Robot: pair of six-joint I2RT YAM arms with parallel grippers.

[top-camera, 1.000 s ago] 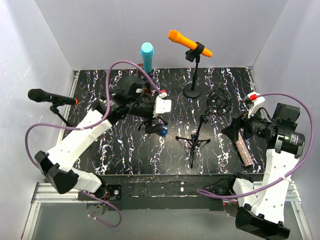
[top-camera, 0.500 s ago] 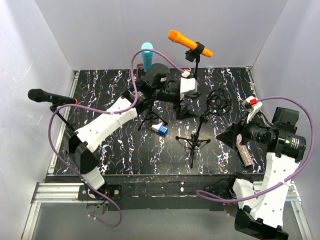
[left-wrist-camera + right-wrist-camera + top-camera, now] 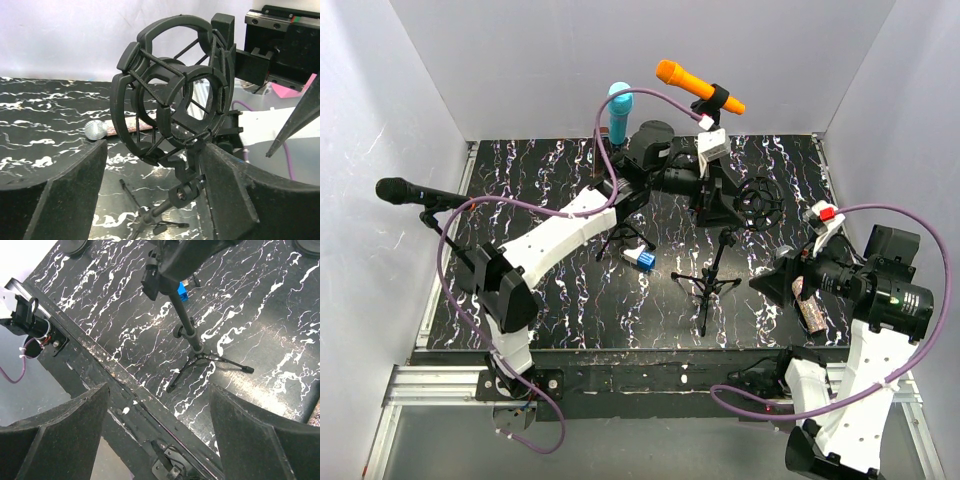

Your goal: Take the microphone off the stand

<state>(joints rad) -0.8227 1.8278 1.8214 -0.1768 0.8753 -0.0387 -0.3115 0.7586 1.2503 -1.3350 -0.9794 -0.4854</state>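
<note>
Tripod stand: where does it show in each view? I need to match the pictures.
Top external: tripod stand right of centre, on the table.
Left wrist: bottom centre, below the ring mount.
Right wrist: centre, pole slanting up to the top edge.
Shared landmark: the marbled table under its legs.

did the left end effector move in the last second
Yes. The left end effector swung right, from beside the blue clip to the shock mount.
</note>
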